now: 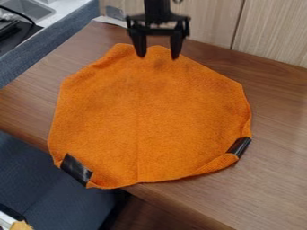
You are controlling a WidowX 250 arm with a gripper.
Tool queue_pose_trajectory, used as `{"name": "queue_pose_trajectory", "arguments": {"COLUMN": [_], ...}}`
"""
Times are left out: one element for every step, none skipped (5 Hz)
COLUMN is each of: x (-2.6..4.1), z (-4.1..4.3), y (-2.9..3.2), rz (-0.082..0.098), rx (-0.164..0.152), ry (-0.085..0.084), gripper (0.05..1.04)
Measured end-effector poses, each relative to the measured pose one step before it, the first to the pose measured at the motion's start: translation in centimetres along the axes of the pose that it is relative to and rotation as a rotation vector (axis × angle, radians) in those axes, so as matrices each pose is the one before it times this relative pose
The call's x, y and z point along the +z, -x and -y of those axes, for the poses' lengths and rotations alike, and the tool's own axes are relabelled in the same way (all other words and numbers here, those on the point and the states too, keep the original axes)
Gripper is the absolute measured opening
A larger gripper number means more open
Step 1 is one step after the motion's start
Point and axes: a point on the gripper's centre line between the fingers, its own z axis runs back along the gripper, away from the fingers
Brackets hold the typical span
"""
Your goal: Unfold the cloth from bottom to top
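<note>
1. Orange woven cloth (144, 112), broad and soft, lies spread over most of the brown wood-grain table (278, 157). Its outline is rounded and many-sided rather than square, with a faint crease running down the middle.

2. Toward the bottom left of the cloth sits a glossy black rectangular patch (76, 170). That part of the cloth reaches past the table's near edge.

3. On the lower right side is a narrower-looking black strip (240, 146), set at a slant. Beside it the cloth's lower edge curls up in a small roll.

4. Along the top, the cloth's edge rises in two bumps with a shallow dip between them, and its upper part looks slightly rumpled.

5. Hanging down from the top of the view is the black two-finger gripper (158, 55), its fingers set wide apart and pointing downward. The tips overlap the top edge of the cloth in the view; whether they touch it, I cannot tell. Nothing is clasped between them.

6. Behind the table stands a pale wood-grain panel (269, 31) with a dark vertical seam. A grey sink (30, 8) shows at the upper left, and a blue-grey fabric-like surface (51, 49) runs along the table's left side.
</note>
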Motion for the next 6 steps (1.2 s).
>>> {"name": "queue_pose_trajectory", "arguments": {"x": [2.425,1.917,0.138,0.058,0.006,-0.006], "z": [-1.09,-1.357,-0.216,0.006,-0.057,0.057], "y": [0.621,0.677,-0.046,-0.004,-0.01,0.01], "rz": [0.0284,0.0286,0.0037,0.0015,0.0002,-0.0002], "rx": [0.0415,0.0409,0.0027,0.0014,0.0015,0.0], "ry": [0.0137,-0.0007,-0.0003,0.0002,-0.0002,0.0002], "gripper": [1.0,1.0,1.0,1.0,1.0,1.0]}}
